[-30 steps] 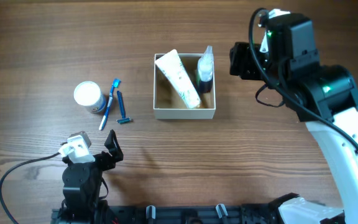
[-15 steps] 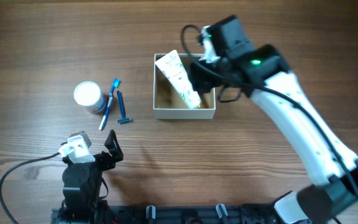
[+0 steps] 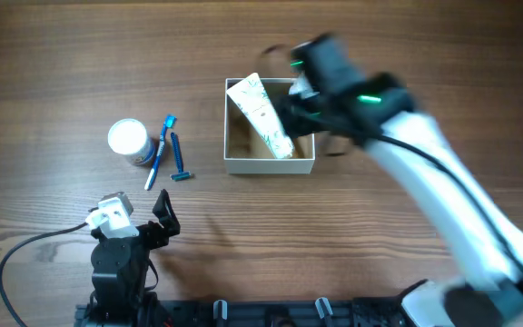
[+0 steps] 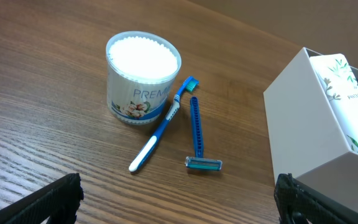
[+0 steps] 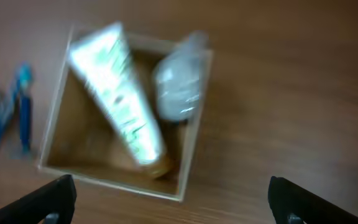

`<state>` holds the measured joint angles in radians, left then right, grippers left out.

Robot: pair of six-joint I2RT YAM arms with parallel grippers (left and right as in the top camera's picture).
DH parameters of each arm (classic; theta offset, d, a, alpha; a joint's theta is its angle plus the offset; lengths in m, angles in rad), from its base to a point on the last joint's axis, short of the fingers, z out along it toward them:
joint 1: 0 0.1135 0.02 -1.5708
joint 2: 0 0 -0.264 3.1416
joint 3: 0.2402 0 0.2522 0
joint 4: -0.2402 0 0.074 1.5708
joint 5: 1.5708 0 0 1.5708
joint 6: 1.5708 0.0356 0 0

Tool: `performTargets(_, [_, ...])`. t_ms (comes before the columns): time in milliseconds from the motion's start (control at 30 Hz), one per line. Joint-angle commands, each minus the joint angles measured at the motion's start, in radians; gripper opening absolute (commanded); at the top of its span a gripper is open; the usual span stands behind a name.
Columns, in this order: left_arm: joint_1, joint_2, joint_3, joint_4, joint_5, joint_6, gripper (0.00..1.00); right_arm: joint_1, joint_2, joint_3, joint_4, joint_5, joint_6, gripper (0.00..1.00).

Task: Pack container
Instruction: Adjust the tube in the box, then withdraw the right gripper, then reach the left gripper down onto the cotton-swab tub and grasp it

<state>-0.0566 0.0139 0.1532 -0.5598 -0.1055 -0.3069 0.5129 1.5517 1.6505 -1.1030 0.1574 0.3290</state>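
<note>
The container point(image 3: 269, 165) is a square white-walled box with a brown inside, at the table's middle. A white toothpaste tube point(image 3: 261, 116) lies slanted in it. A clear bottle point(image 5: 179, 87) stands in its right side; in the overhead view my arm hides it. My right gripper point(image 3: 302, 109) is blurred over the box's right part, open and empty, its fingertips wide apart point(image 5: 173, 198) above the box's right side. My left gripper point(image 3: 139, 218) is open and empty near the front edge, left of the box point(image 4: 303, 118).
A small round white jar point(image 3: 129, 141) stands left of the box, with a blue toothbrush point(image 3: 160, 154) and a blue razor point(image 3: 178, 156) beside it. All three show in the left wrist view: jar point(image 4: 143, 78), toothbrush point(image 4: 163, 124), razor point(image 4: 196, 130).
My right arm has swung left from beside the box to over its right side and is still blurred. The left arm and the objects have not moved.
</note>
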Motion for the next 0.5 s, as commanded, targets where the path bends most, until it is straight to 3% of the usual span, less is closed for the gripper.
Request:
performTargets(0, [0.007, -0.007, -0.003, 0.004, 0.011, -0.016, 1.00, -0.191, -0.220, 0.010, -0.048, 0.067, 0.251, 1.00])
performTargets(100, [0.007, -0.007, -0.003, 0.029, 0.012, -0.016, 1.00, -0.381, -0.363, 0.010, -0.071, 0.064, 0.301, 1.00])
performTargets(200, [0.007, -0.007, -0.002, 0.048, 0.140, -0.043, 1.00, -0.421, -0.411, 0.010, -0.125, 0.064, 0.300, 1.00])
performTargets(300, [0.008, 0.021, 0.035, 0.044, 0.137, -0.116, 0.99, -0.421, -0.395, 0.010, -0.145, 0.063, 0.302, 1.00])
performTargets(400, [0.008, 0.166, 0.170, -0.003, 0.090, -0.121, 0.99, -0.421, -0.370, 0.010, -0.144, 0.063, 0.302, 1.00])
performTargets(467, [0.008, 0.356, 0.320, -0.055, 0.047, -0.120, 1.00, -0.421, -0.344, 0.010, -0.143, 0.063, 0.302, 1.00])
